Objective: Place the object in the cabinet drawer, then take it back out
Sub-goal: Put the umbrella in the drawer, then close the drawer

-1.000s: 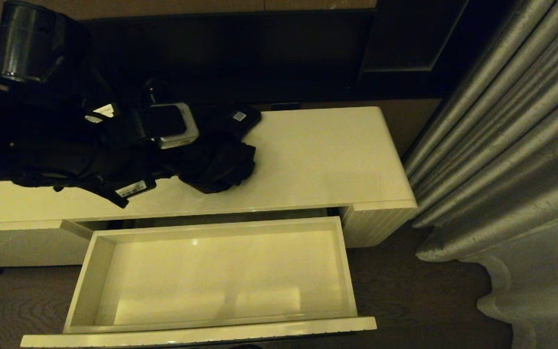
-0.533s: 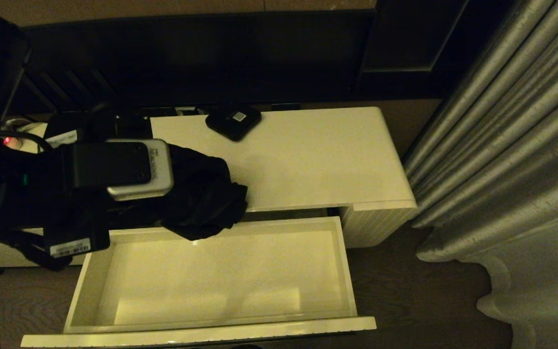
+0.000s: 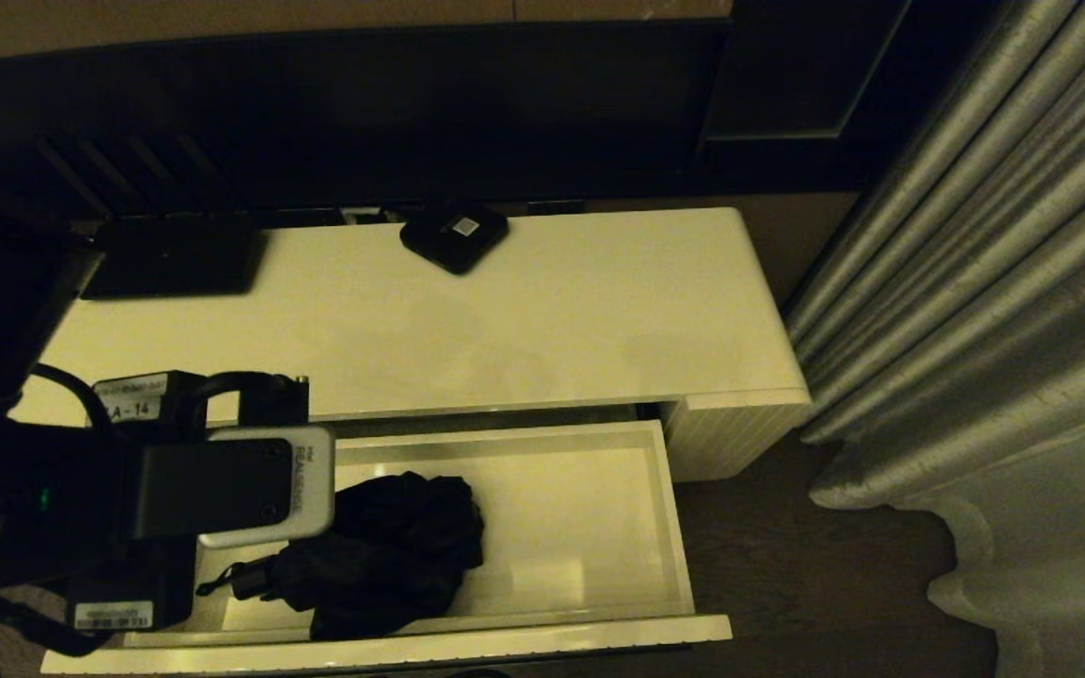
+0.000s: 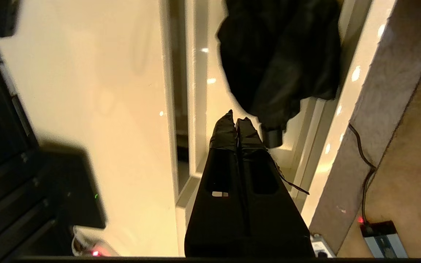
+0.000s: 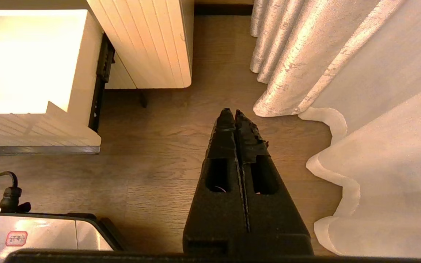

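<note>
Now the black umbrella (image 3: 382, 556) lies in the open drawer (image 3: 674, 527) near its left front corner; the left gripper (image 4: 236, 122) above is closed on nothing

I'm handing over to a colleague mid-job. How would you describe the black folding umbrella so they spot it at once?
Start at the long cream-white cabinet and drop to its pulled-out wide cream drawer. The black folding umbrella lies in the drawer's left half. Unlike the small black rounded-square box and flat black rectangular device on top, it is loose bunched fabric with a short handle.
</note>
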Controlling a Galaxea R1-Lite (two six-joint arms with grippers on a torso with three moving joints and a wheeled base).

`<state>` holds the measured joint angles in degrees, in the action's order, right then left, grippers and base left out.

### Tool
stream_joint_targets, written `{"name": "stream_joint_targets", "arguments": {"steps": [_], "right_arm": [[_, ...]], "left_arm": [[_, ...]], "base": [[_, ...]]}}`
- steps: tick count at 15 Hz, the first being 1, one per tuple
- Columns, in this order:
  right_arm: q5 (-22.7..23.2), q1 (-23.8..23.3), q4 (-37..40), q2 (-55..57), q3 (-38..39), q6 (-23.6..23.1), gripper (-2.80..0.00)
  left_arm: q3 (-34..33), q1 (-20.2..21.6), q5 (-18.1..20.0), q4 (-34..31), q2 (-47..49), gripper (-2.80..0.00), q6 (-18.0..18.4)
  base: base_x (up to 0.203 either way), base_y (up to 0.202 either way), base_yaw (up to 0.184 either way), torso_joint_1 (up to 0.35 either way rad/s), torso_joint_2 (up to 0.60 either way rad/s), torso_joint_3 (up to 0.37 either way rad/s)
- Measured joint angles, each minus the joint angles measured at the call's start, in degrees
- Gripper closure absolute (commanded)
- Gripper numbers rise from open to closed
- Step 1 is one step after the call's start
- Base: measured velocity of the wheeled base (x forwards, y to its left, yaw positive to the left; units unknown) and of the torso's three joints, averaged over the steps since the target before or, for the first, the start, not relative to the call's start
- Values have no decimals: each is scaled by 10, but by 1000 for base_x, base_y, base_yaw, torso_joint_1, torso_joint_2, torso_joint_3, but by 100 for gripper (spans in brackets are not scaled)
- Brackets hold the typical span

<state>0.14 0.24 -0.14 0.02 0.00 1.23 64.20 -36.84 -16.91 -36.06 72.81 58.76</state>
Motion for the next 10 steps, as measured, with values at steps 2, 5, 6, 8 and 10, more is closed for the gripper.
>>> {"name": "stream_joint_targets", "arguments": {"steps": [2,5,6,8,10], "right_arm": [[0,0,0,0,0,0,0],[0,0,0,0,0,0,0],[0,0,0,0,0,0,0],[0,0,0,0,0,0,0],[0,0,0,0,0,0,0]], "left_arm": [[-32,-3,0,42,0,0,-1],[-74,-5,5,71,4,0,-13],[-90,-8,8,70,5,0,-23],[-118,-15,24,71,6,0,-38],[-151,-16,49,67,6,0,-40]], "base": [[0,0,0,0,0,0],[0,0,0,0,0,0],[0,0,0,0,0,0],[0,0,0,0,0,0],[0,0,0,0,0,0]]}}
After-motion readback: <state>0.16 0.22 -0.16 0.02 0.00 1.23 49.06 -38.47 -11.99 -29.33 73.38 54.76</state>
